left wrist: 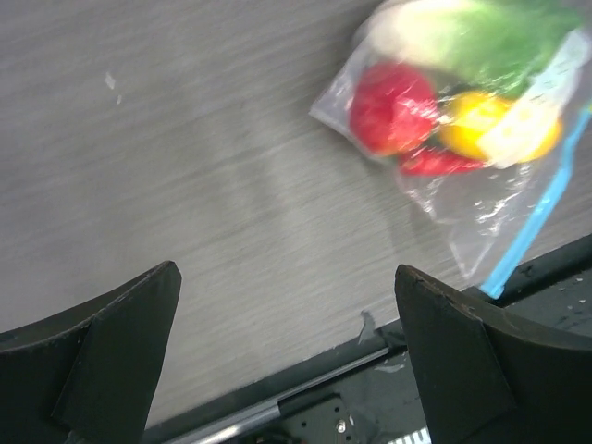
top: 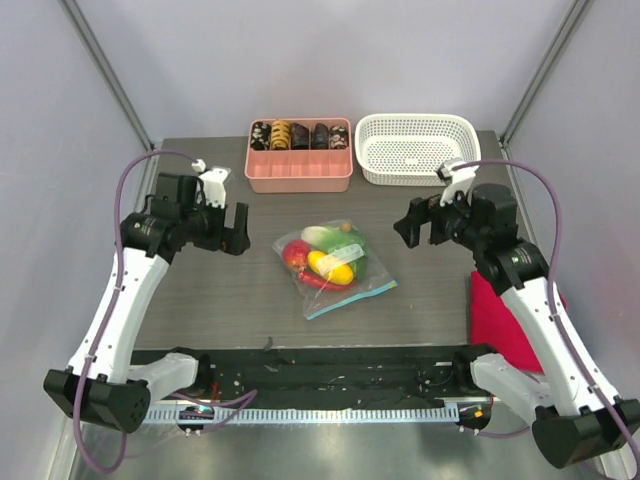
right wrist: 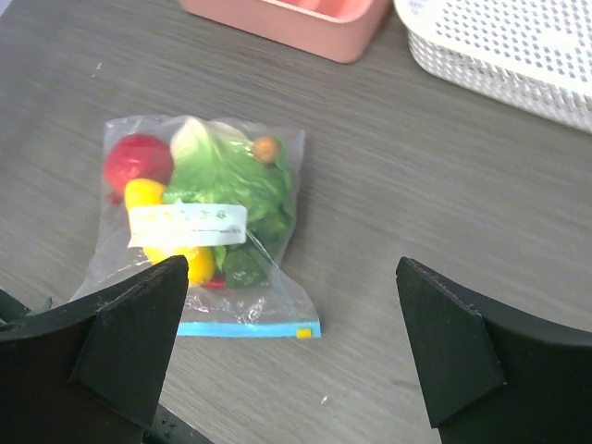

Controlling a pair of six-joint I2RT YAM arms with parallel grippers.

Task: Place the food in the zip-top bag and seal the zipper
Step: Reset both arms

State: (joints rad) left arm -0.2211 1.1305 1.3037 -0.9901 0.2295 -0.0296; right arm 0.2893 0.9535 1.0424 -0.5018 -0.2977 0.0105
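Note:
The clear zip-top bag point(top: 335, 268) lies flat in the middle of the table with the food inside it: green lettuce point(right wrist: 231, 171), a red tomato point(right wrist: 137, 159) and yellow pieces point(right wrist: 143, 194). Its light-blue zipper point(right wrist: 245, 328) runs along the near edge and looks closed flat. My left gripper point(top: 238, 230) hovers open to the left of the bag, nothing between its fingers. To the bag's right, my right gripper point(top: 408, 225) is also open and empty. The left wrist view has the bag point(left wrist: 462, 102) at the upper right, apart from my left gripper point(left wrist: 287, 273). In the right wrist view my right gripper point(right wrist: 291, 264) stands clear above the table.
A pink compartment tray point(top: 300, 172) holding dark roll pieces point(top: 300, 135) stands at the back centre. A white lattice basket point(top: 410, 178) sits beside it on the right. A red cloth point(top: 505, 320) lies at the right edge under my right arm.

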